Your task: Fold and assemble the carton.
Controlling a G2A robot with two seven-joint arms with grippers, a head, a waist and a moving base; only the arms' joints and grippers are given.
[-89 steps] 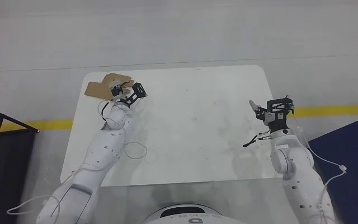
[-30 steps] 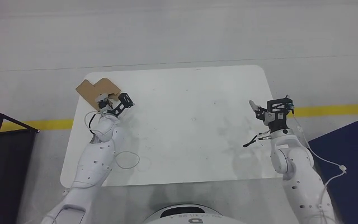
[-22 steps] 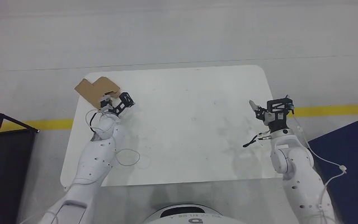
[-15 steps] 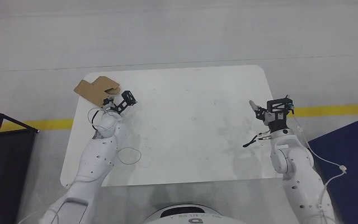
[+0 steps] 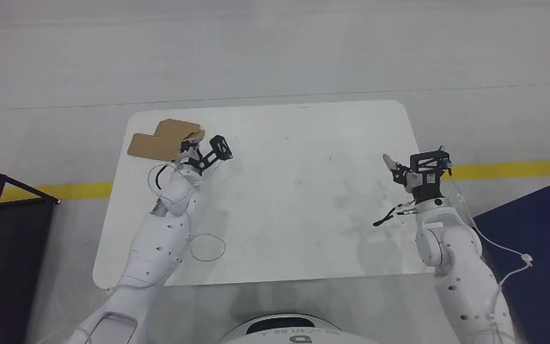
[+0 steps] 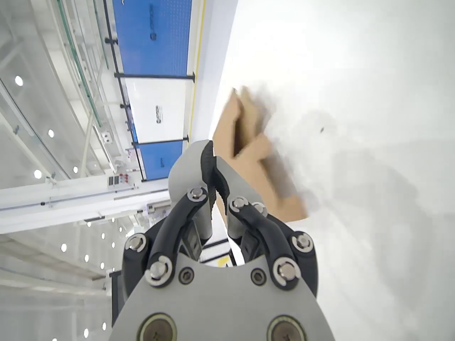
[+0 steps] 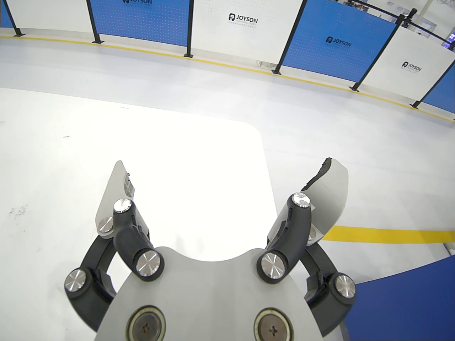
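Brown cardboard: the carton [image 5: 163, 138] sits at the far left corner of the table [image 5: 301, 189], reaching right up to that corner's edge. From above I see it as a mostly flat piece with a stepped outline and one flap doubled over near the arm. In the left wrist view the carton [image 6: 249, 150] is blurred. There I can make out a folded flap standing off the main panel, but I cannot tell whether the piece rests on the table [image 6: 355, 72] or is raised off it.

My left gripper [image 5: 191, 148] has the carton by its near edge. In the wrist view the left gripper [image 6: 217, 172] is clamped on the cardboard, one black-padded finger on each face of the panel.

My right gripper [image 5: 415, 163] is well apart from all this, at the right edge of the table. Its wrist view shows the right gripper [image 7: 225, 172] with fingers spread wide and nothing between them, over the table [image 7: 177, 150] corner.

Beyond the table is pale floor with a yellow line [image 5: 498, 169] and a run of blue and white fence panels [image 7: 241, 19].
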